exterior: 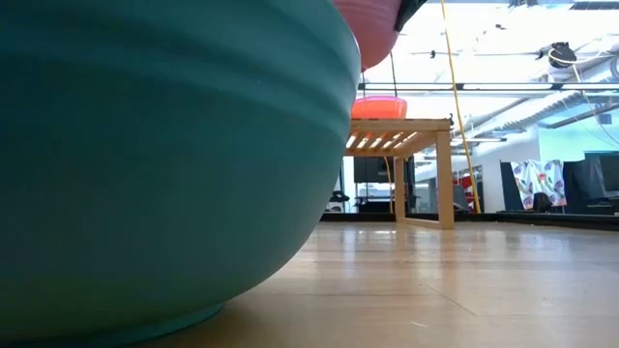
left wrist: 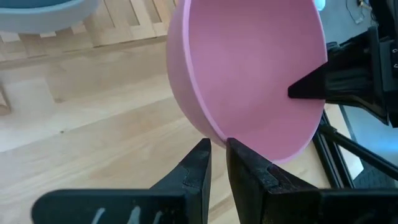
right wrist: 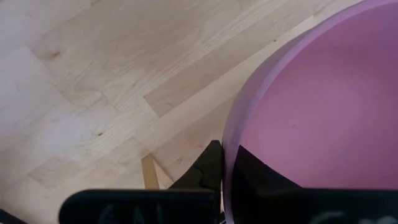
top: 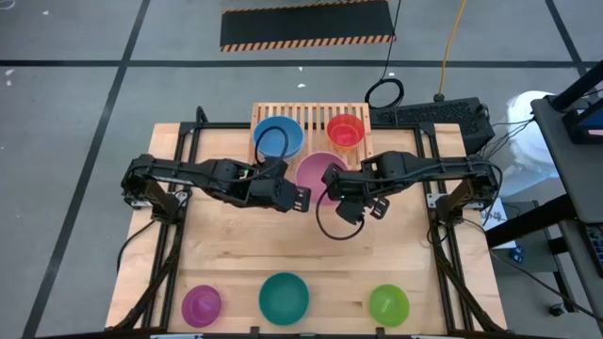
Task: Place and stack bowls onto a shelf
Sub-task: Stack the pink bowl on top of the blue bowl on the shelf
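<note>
A pink bowl [top: 316, 171] hangs in the air just in front of the light-wood shelf [top: 316, 115], between my two grippers. My left gripper [top: 300, 198] is at its near-left edge and my right gripper [top: 332, 179] at its right edge; only the right one is shut on its rim. A blue bowl [top: 278, 137] and a red bowl [top: 346, 130] stand on the shelf's slatted top. The low view shows the pink bowl [exterior: 372, 29] up above the level of the shelf [exterior: 398, 130]. My left gripper [left wrist: 217, 155] has its two fingers slightly apart at the pink bowl's rim [left wrist: 214, 135], not pinching it. The bowl is tilted and lifted clear of the table. My right gripper [right wrist: 225, 167] has the pink bowl's rim [right wrist: 229, 140] between its fingers, one finger [right wrist: 261, 177] inside the bowl and one [right wrist: 210, 165] outside. Its inner finger [left wrist: 311, 87] shows against the bowl's inner wall in the left wrist view.
Along the table's near edge stand a purple bowl [top: 201, 303], a larger teal bowl [top: 284, 297] and a green bowl [top: 388, 303]. The teal bowl [exterior: 164, 155] fills the left of the low view. Bare wood lies between these and the grippers.
</note>
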You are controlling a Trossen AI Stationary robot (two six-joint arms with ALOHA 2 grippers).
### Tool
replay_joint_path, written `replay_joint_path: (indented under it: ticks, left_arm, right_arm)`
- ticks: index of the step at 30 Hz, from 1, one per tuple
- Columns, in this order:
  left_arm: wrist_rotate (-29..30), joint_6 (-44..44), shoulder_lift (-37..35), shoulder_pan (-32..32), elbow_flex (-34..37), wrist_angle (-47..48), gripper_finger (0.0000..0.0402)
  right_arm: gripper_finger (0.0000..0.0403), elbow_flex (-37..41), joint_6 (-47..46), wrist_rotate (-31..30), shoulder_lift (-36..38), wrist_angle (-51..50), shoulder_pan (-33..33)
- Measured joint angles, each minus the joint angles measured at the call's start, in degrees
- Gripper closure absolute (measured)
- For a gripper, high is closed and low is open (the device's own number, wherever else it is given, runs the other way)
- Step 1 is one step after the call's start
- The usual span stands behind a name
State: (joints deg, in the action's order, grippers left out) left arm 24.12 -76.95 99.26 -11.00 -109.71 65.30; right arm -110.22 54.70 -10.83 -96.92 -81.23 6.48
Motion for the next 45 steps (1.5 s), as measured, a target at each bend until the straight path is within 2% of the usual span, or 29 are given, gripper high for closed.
replay_joint_path:
  ticks: [27,33,45]
  left_arm:
    - [-0.4,1.7,-0.2,2.3,-0.1,-1.8,0.0346]
    - [3.8,5.8,-1.5,0.8,-0.1,-2.7,0.0346]
    - [11.7,15.4,-6.6,-2.3,-0.1,-0.6,0.0346]
  right_arm:
    - [0.0403,0.1,3.4,0.0,-0.1,2.4,-0.1]
    - [0.0403,0.0,3.6,-3.4,-0.1,3.1,-1.2]
    - [0.0403,0.0,2.0,-1.0,1.8,10.1,-3.2]
